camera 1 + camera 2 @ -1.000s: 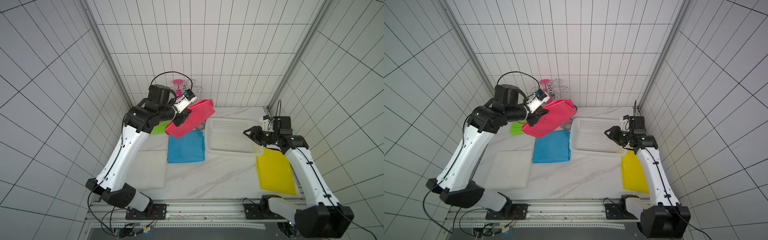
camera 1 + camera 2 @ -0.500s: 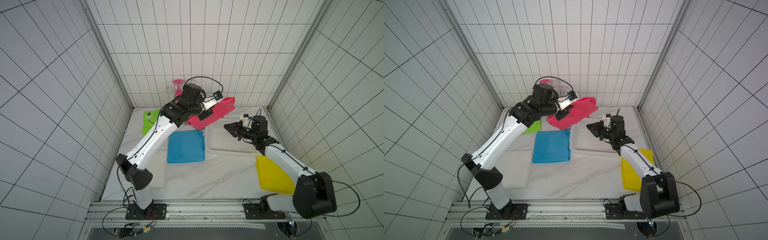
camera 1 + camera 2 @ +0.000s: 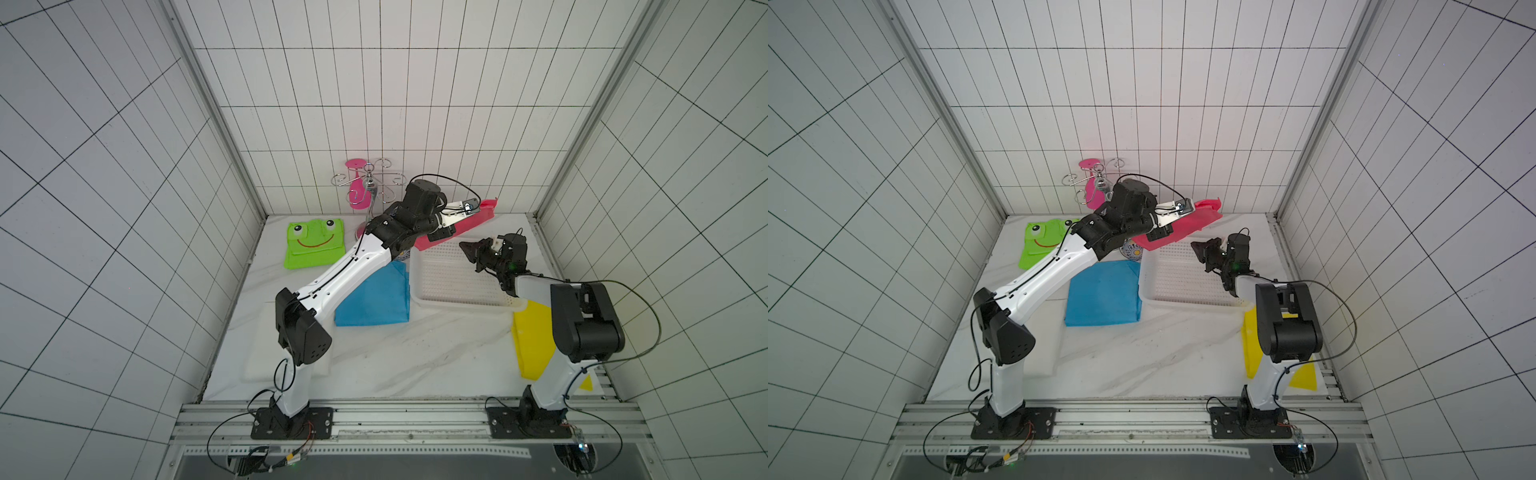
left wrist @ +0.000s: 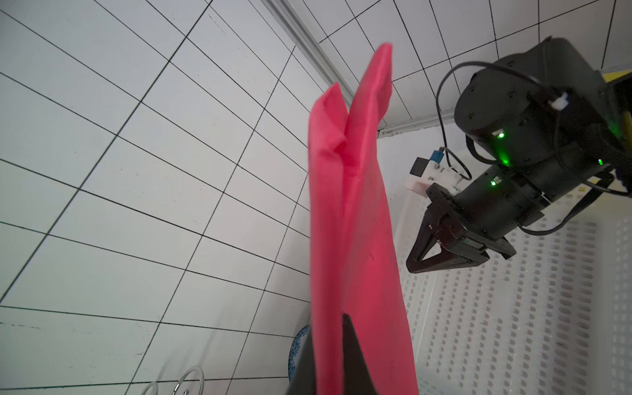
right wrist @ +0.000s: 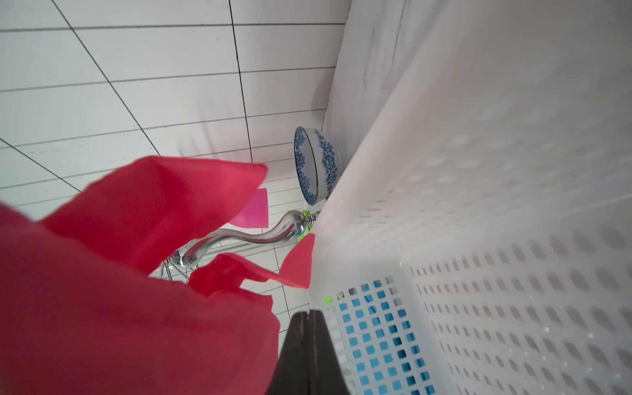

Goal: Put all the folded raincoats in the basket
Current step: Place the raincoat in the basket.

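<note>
My left gripper (image 3: 438,237) is shut on the folded red raincoat (image 3: 471,222). It holds the raincoat slanted in the air above the far edge of the white perforated basket (image 3: 457,306). In the left wrist view the raincoat (image 4: 355,222) stands pinched between the two dark fingers of the left gripper (image 4: 328,342). My right gripper (image 3: 466,248) hovers over the basket's floor just right of the raincoat, shut with nothing in it. In the right wrist view its fingertips (image 5: 309,313) touch each other, with the raincoat (image 5: 119,273) beside them and the basket wall (image 5: 496,205) close by.
Left of the basket lie a blue folded raincoat (image 3: 374,299) and a green frog one (image 3: 316,245). A yellow one (image 3: 534,340) is under the right arm, a white one (image 3: 266,353) front left. A metal rack with a pink glass (image 3: 365,187) and a patterned bowl (image 5: 316,164) stand behind.
The left arm swung right, carrying the raincoat from above the blue raincoat to above the basket's far edge. The right gripper moved from the basket's right rim to over its inside and shut.
</note>
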`<state>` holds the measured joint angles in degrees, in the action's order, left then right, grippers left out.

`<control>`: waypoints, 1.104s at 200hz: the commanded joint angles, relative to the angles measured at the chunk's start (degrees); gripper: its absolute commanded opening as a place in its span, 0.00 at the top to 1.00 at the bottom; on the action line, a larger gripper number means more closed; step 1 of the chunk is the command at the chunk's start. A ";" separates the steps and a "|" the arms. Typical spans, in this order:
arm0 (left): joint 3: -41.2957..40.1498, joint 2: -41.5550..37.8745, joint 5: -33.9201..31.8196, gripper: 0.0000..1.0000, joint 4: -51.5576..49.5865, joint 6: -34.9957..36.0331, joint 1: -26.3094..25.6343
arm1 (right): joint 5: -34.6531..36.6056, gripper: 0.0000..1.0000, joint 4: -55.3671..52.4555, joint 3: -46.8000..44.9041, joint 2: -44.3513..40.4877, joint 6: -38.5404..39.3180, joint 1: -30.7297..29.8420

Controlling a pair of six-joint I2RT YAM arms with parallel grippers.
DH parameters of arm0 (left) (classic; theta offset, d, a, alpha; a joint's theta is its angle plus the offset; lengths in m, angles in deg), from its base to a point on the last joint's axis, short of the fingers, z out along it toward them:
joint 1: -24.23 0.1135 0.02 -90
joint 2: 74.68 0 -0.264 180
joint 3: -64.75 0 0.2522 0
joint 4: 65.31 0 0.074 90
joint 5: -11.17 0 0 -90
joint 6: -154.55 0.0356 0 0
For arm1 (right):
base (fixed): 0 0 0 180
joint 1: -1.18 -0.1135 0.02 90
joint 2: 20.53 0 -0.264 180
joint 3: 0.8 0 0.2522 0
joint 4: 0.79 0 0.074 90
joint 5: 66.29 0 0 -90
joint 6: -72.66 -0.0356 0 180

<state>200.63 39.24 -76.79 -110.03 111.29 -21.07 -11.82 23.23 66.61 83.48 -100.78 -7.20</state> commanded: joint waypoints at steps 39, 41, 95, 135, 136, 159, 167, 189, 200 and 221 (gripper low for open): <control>-0.16 5.40 -8.31 1.00 16.53 11.97 -2.44 | -4.30 0.94 11.43 11.36 6.66 -11.04 3.85; -0.25 5.46 -8.14 1.00 16.59 12.28 -2.43 | -4.29 0.94 11.44 11.45 6.78 -11.22 4.00; -7.96 9.91 -9.35 1.00 25.94 17.72 -1.81 | -4.29 0.78 3.60 4.47 1.16 -10.76 8.93; -9.30 10.27 -9.21 1.00 22.52 13.18 -2.64 | -5.05 0.73 -7.29 -1.73 -10.14 -6.85 14.57; -9.38 10.22 -9.18 1.00 22.39 13.14 -2.66 | -5.11 0.73 -8.03 -1.76 -10.49 -6.53 14.73; -11.96 8.40 -9.09 1.00 20.46 13.03 -3.52 | -5.05 0.61 -24.08 -0.96 -17.47 2.33 17.03; -12.94 7.73 -8.74 1.00 19.84 13.07 -3.73 | -4.90 0.57 -29.14 -0.43 -19.43 4.66 17.25; -13.37 7.01 -8.01 1.00 16.34 13.28 -4.42 | -5.81 0.43 -35.78 -0.26 -22.62 5.58 17.26; -13.84 6.75 -7.68 1.00 15.93 13.12 -4.71 | -6.35 0.37 -36.81 -0.76 -23.62 4.13 17.25; -13.90 6.94 -6.90 1.00 14.15 12.44 -4.96 | -7.63 0.24 -36.14 -2.43 -24.83 -0.13 16.01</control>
<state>186.99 48.95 -85.14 -93.55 124.99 -25.62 -17.46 -7.20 66.28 60.03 -99.18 10.05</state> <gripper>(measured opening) 0.063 0.684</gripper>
